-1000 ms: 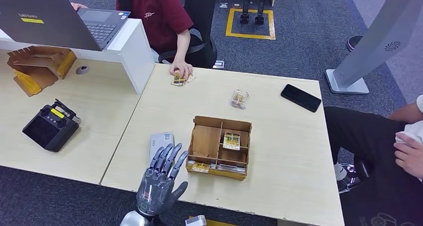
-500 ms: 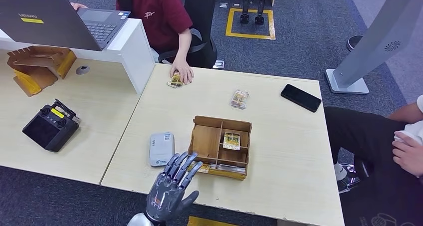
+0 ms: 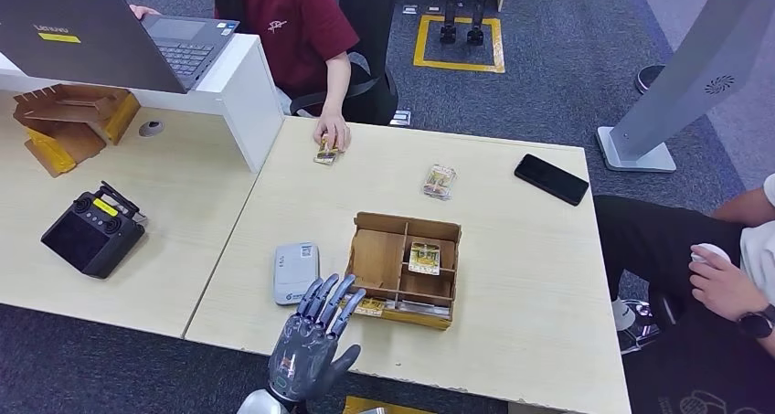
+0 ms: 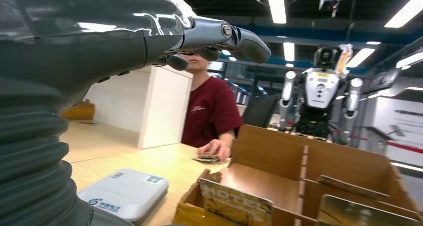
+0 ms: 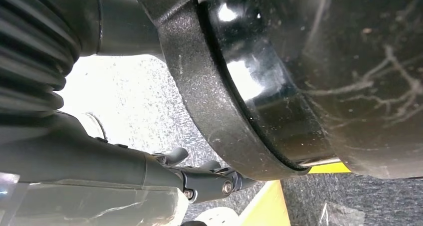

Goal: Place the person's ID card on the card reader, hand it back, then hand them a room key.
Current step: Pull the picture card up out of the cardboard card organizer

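In the head view the left hand (image 3: pixel 311 345) hovers at the near edge of the table (image 3: pixel 512 249), fingers spread and holding nothing, its tips over the gap between the white card reader (image 3: pixel 295 271) and the front row of the wooden organiser box (image 3: pixel 405 270), where one room key (image 3: pixel 424 257) lies in a middle compartment and more cards stand in the front slot; across the table the person in the red shirt rests a hand (image 3: pixel 333 132) on a card (image 3: pixel 324 150) at the far edge, which I take to be the ID card, well apart from the reader, and another card (image 3: pixel 440 181) lies near the black phone (image 3: pixel 551 178). In the left wrist view the left hand's thumb (image 4: pixel 234 36) and fingers stretch out freely above the reader (image 4: pixel 124 193) and the box (image 4: pixel 299 186), with the person's hand on the card (image 4: pixel 207 158) beyond them. In the right wrist view the right hand (image 5: pixel 164 173) hangs low beside the robot's body with its fingers loosely curled, and I cannot tell whether they grasp anything. Judging from this, nothing lies on the reader: either the ID is already back with the person and the key handover remains, or no step is done yet, and the pictures do not settle which
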You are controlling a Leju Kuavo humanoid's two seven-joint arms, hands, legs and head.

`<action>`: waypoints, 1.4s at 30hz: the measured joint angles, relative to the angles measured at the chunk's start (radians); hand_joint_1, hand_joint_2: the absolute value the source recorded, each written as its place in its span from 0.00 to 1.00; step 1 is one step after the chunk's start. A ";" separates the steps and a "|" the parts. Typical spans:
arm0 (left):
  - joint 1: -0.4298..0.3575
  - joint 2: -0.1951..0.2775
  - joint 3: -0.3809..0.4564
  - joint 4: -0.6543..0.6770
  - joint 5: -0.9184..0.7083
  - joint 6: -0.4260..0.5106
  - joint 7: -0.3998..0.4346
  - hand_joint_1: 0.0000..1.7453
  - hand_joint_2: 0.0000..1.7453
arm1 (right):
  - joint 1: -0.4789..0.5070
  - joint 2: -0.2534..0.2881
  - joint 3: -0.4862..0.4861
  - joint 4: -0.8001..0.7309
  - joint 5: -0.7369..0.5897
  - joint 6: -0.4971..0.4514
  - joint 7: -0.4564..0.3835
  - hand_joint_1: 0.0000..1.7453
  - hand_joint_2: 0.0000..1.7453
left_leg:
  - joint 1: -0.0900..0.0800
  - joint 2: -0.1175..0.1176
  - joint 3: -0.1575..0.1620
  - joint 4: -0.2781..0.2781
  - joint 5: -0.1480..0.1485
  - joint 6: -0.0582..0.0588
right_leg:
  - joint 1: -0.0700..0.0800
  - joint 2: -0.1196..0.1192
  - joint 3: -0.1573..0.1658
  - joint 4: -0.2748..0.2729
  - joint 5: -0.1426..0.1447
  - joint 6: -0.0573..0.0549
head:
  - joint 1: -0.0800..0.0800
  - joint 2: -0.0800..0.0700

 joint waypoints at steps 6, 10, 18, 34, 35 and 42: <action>-0.027 0.011 -0.004 0.033 -0.014 0.000 0.064 0.00 1.00 | -0.005 -0.004 0.012 -0.002 0.008 0.009 -0.006 0.00 1.00 | 0.000 0.000 0.000 0.000 0.000 0.000 | 0.000 0.000 0.000 0.000 0.000 0.000 | 0.000 0.000; -0.039 0.016 -0.005 0.051 -0.009 0.000 0.075 0.00 1.00 | -0.006 -0.006 0.017 -0.006 0.010 0.015 -0.010 0.00 1.00 | 0.000 0.000 0.000 0.000 0.000 0.000 | 0.000 0.000 0.000 0.000 0.000 0.000 | 0.000 0.000; -0.052 0.016 -0.006 0.085 0.008 0.000 0.041 0.00 1.00 | -0.010 -0.009 0.019 -0.010 0.012 0.022 -0.012 0.00 1.00 | 0.000 0.000 0.000 0.000 0.000 0.000 | 0.000 0.000 0.000 0.000 0.000 0.000 | 0.000 0.000; -0.061 -0.028 0.012 0.132 0.023 0.000 -0.087 0.00 1.00 | -0.015 -0.011 0.031 -0.016 0.019 0.032 -0.013 0.00 1.00 | 0.000 0.000 0.000 0.000 0.000 0.000 | 0.000 0.000 0.000 0.000 0.000 0.000 | 0.000 0.000; -0.064 -0.031 0.016 0.136 0.022 0.000 -0.091 0.00 1.00 | -0.015 -0.011 0.033 -0.016 0.019 0.033 -0.013 0.00 1.00 | 0.000 0.000 0.000 0.000 0.000 0.000 | 0.000 0.000 0.000 0.000 0.000 0.000 | 0.000 0.000; -0.076 -0.046 0.042 0.157 0.016 0.000 -0.094 0.00 1.00 | -0.017 -0.012 0.037 -0.016 0.019 0.037 -0.013 0.00 1.00 | 0.000 0.000 0.000 0.000 0.000 0.000 | 0.000 0.000 0.000 0.000 0.000 0.000 | 0.000 0.000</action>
